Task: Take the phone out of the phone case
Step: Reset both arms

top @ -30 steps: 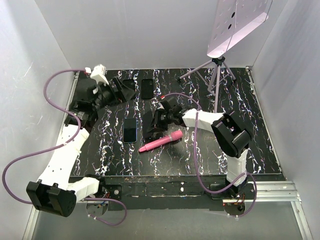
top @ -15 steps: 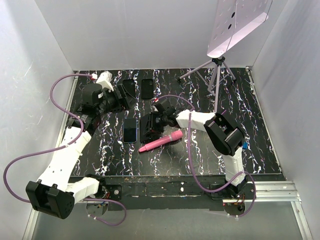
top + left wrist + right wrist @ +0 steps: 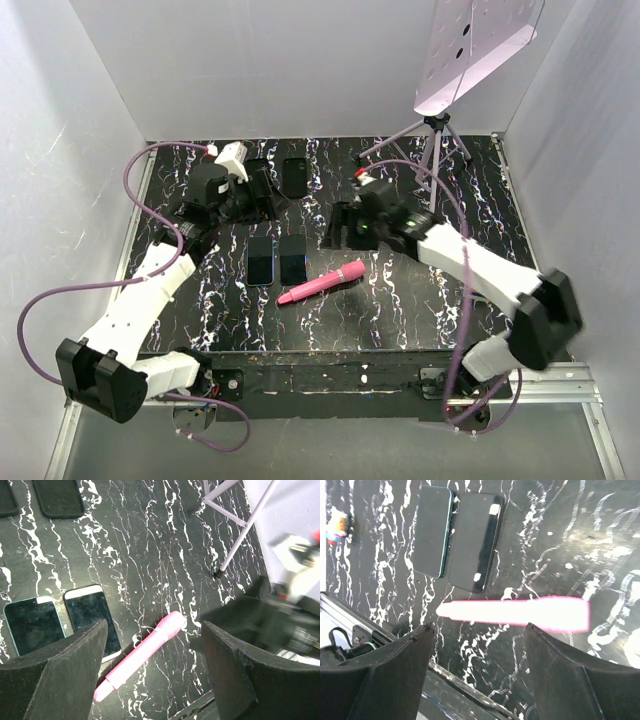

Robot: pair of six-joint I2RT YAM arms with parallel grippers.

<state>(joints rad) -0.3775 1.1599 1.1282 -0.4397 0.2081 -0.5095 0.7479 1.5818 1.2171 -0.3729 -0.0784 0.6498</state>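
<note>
**Left gripper** [image 3: 262, 196]: you see its jaws spread wide and empty, hovering over the far-left part of the table [image 3: 400, 310], near a black case [image 3: 295, 177].

**Blue-edged phone** [image 3: 261, 260]: lies flat at centre-left.

**Dark phone** [image 3: 293, 258]: lies just beside it on the right, parallel. You cannot tell which of the 2 sits in a case.

**Pink pen** [image 3: 322, 283]: lies slanted, just right of the phones.

**Right gripper** [image 3: 340, 226]: jaws wide apart, holding nothing, above the table beyond the pen.
</note>
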